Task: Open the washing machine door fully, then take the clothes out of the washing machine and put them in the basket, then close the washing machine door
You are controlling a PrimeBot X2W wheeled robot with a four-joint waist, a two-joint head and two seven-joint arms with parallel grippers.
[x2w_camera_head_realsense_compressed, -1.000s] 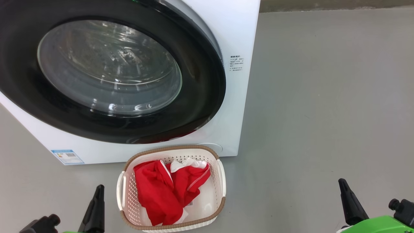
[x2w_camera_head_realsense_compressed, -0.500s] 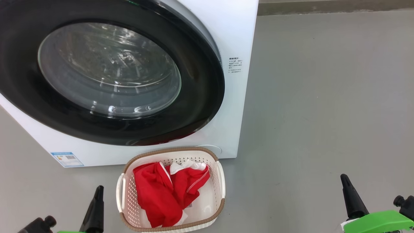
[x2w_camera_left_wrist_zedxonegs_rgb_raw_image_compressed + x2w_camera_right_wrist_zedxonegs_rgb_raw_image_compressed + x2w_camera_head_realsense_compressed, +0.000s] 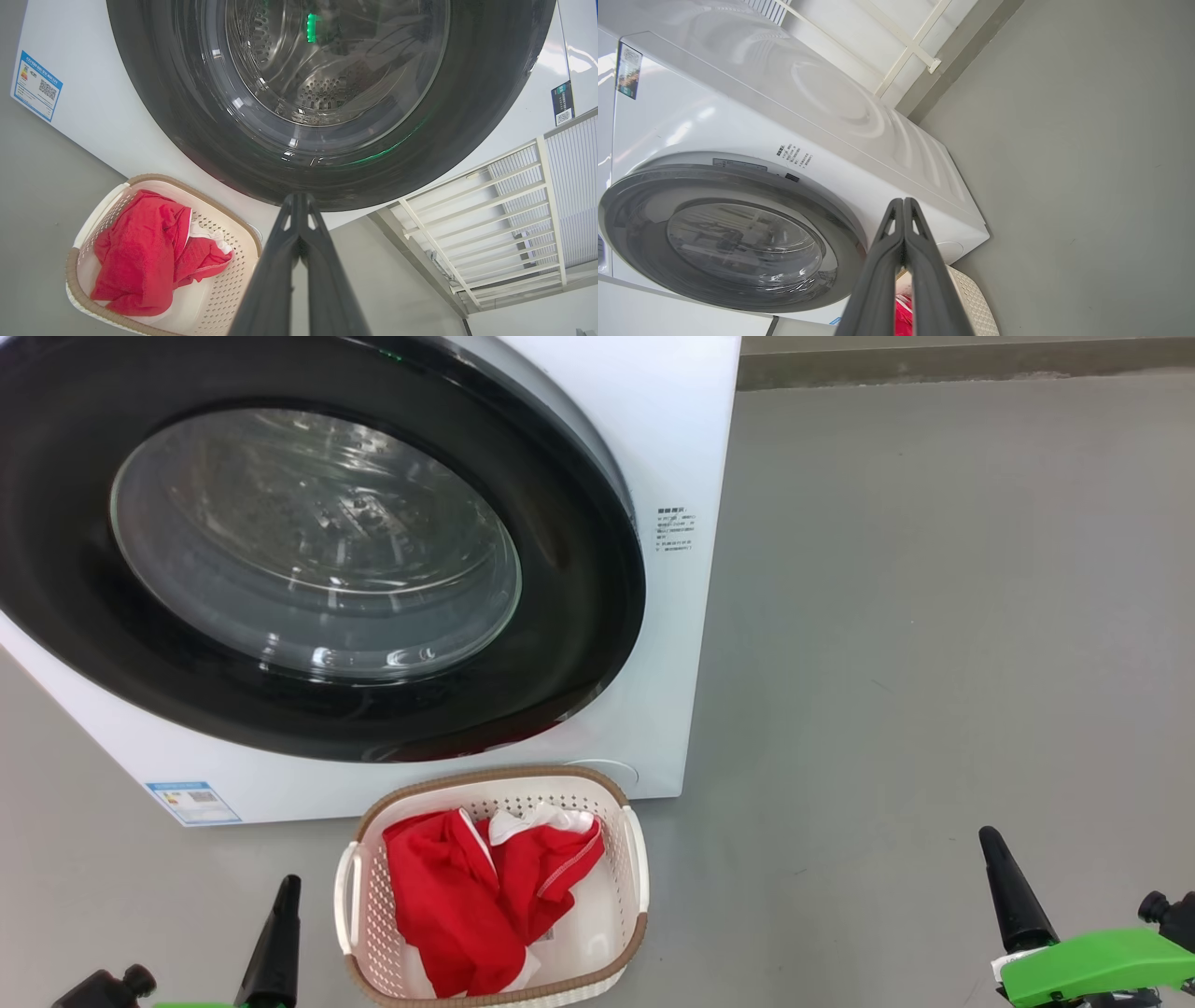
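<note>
The white washing machine (image 3: 672,420) stands at the left, and its black-rimmed round door (image 3: 317,546) sits flush against the front, glass window facing me. In front of it on the floor is the cream basket (image 3: 635,868) with the red clothes (image 3: 467,896) lying inside. My left gripper (image 3: 288,891) is shut and empty at the lower left, just left of the basket. At the lower right my right gripper (image 3: 991,845) is shut with nothing in it, well clear of the basket. In the left wrist view the shut fingers (image 3: 299,242) point at the door (image 3: 327,93), with the basket (image 3: 243,233) and clothes (image 3: 140,252) to their left.
Grey floor (image 3: 934,616) stretches wide to the right of the machine. A wall base (image 3: 934,359) runs along the back. A white railing (image 3: 490,219) shows in the left wrist view beside the machine.
The head view has drifted slightly, so machine and basket sit a little lower. The right gripper has risen a little in the view. The door stays closed.
</note>
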